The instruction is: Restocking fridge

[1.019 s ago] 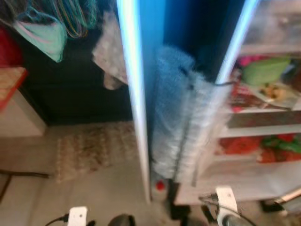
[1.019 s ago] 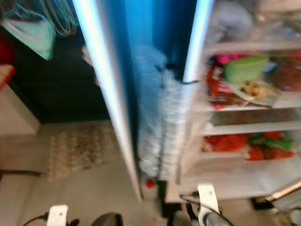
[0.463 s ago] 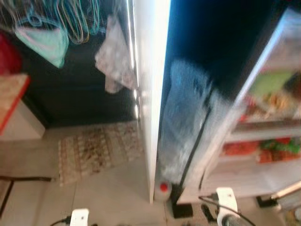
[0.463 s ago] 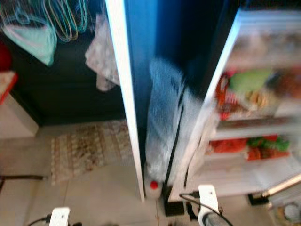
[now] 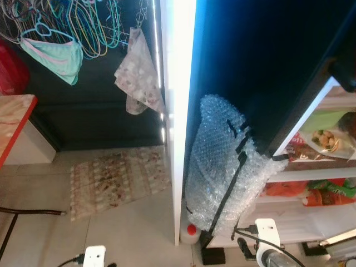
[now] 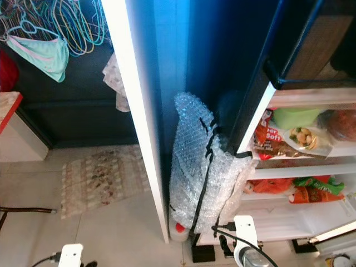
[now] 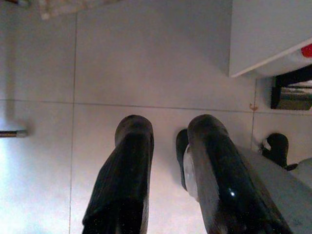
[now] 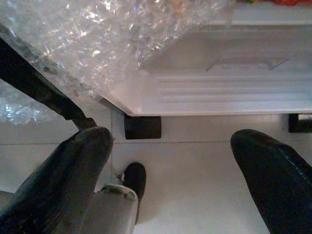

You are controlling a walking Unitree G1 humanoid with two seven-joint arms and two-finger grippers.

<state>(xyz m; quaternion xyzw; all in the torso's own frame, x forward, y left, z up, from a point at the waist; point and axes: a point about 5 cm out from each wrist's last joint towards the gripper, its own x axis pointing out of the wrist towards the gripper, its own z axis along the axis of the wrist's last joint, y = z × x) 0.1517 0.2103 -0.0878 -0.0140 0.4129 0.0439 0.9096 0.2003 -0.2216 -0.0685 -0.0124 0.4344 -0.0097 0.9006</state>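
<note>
Two shelves of the open fridge (image 6: pixel 311 214) stand at the right of the head views, stocked with food: a green tub (image 6: pixel 296 117) and a tray of snacks (image 6: pixel 305 138) on the upper one, with a red packet (image 6: pixel 266 139) at its left end, and red and green packets (image 6: pixel 308 189) on the lower one. A partition panel (image 6: pixel 139 111) stands edge-on in the middle of the scene, its white edge brightly lit and its inner side blue. A bundle of bubble wrap (image 6: pixel 200 172) bound with black tape leans between the panel and the shelves, and a bottle with a red cap (image 6: pixel 179 228) sits on the floor at its foot.

The right gripper (image 8: pixel 187 170) hangs low over the pale floor tiles (image 7: pixel 146 63) just before the fridge's bottom edge, its fingers (image 8: pixel 73 170) wide apart and holding nothing. The left gripper (image 7: pixel 168 161) hangs over bare tiles near the panel's lower corner, its fingers (image 7: pixel 129 170) a narrow gap apart, empty.

Left of the panel, a patterned mat (image 5: pixel 117 178) lies on the floor. Above it, coloured hangers (image 5: pixel 83 22), a mint green garment (image 5: pixel 55 50) and a spotted cloth (image 5: pixel 139 75) hang against a dark wall.
</note>
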